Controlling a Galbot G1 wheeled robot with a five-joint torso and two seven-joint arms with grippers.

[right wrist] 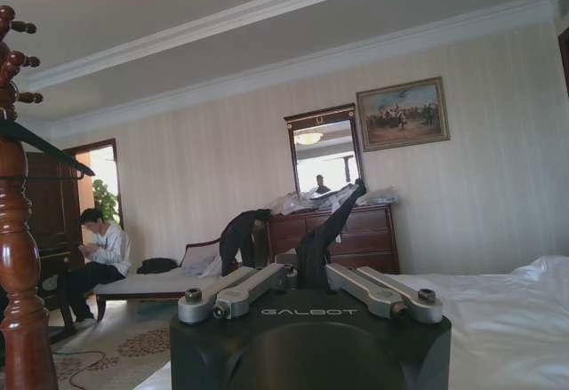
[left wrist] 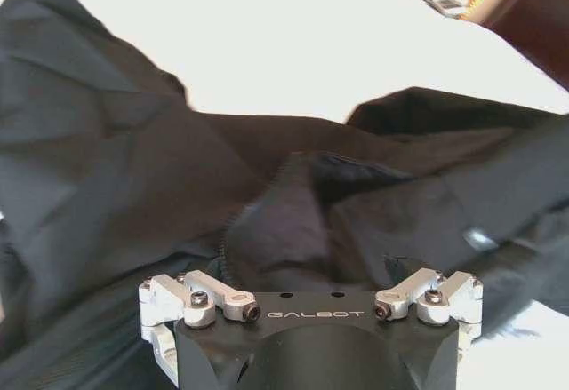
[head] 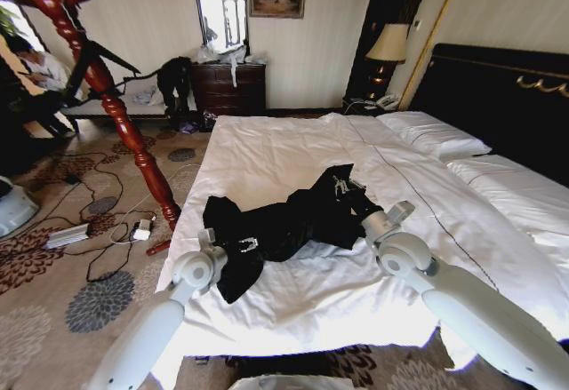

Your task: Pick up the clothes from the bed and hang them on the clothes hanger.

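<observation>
The clothes (head: 284, 223), one black shiny garment, lie crumpled across the middle of the white bed (head: 284, 150). My left gripper (head: 218, 246) sits at the garment's near left end, and the left wrist view shows its jaws spread open over black folds (left wrist: 293, 203). My right gripper (head: 353, 198) is at the garment's right end. In the right wrist view it (right wrist: 311, 270) is shut on a strip of the black cloth (right wrist: 333, 226) that sticks up between the fingers. The clothes hanger (head: 116, 110), a red-brown turned-wood stand, rises beside the bed's left edge and also appears in the right wrist view (right wrist: 18, 257).
White pillows (head: 440, 137) and a black headboard (head: 507, 97) bound the bed on the right. Cables and a power strip (head: 67, 234) litter the patterned carpet left of the bed. A dark dresser (head: 229, 88) and a bench (head: 124, 106) stand against the far wall.
</observation>
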